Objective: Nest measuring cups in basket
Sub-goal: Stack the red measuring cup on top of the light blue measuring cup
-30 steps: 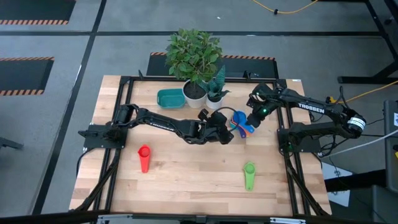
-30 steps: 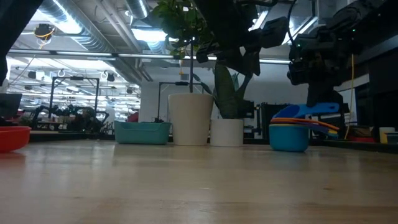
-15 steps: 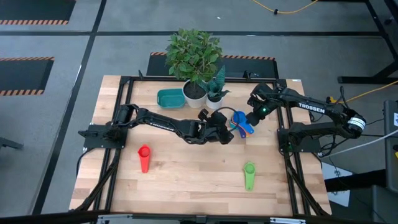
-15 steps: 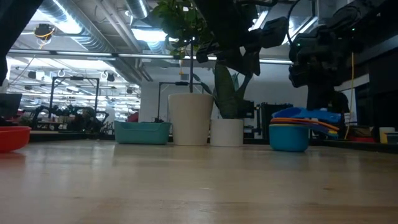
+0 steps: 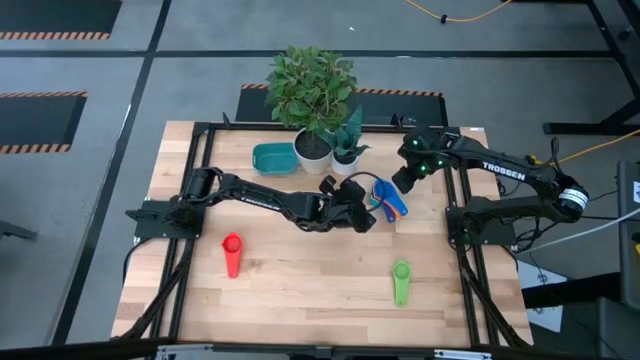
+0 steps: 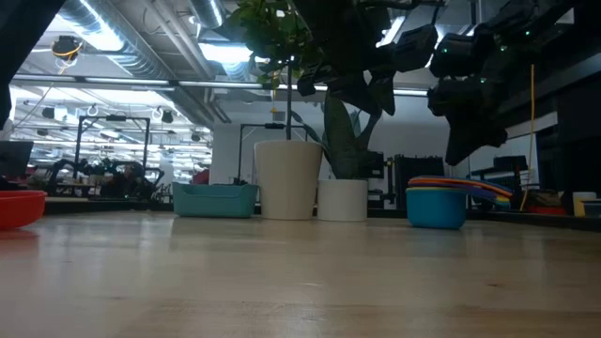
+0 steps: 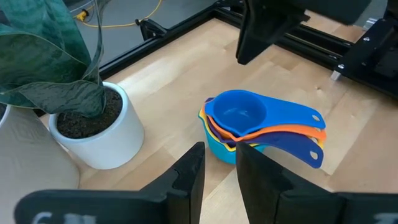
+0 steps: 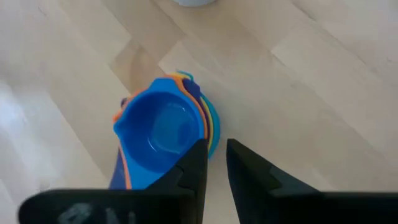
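Several measuring cups stand nested in a stack (image 5: 385, 196) (image 6: 439, 202) on the table, right of the small pot, with the blue cup (image 7: 239, 112) (image 8: 163, 134) on top and the light blue one at the bottom. The red cup (image 5: 232, 248) (image 6: 19, 207) and the green cup (image 5: 401, 276) lie apart nearer the front. The teal basket (image 5: 273, 157) (image 6: 214, 199) sits left of the pots. My right gripper (image 5: 405, 183) (image 8: 216, 158) hangs above the stack, a narrow gap between its fingers. My left gripper (image 5: 368, 208) (image 7: 217, 165) waits just short of the stack, slightly open.
Two white plant pots (image 5: 312, 150) (image 5: 347, 161) stand at the far side between basket and stack; the small one (image 7: 93, 127) is close beside my left gripper. Leaves overhang that area. Bare wood lies between the red and green cups.
My right gripper pushed the tilted blue cup down level onto the stack, then drew back toward the far edge. The blue cup now rests nested on top; the stack stayed in place.
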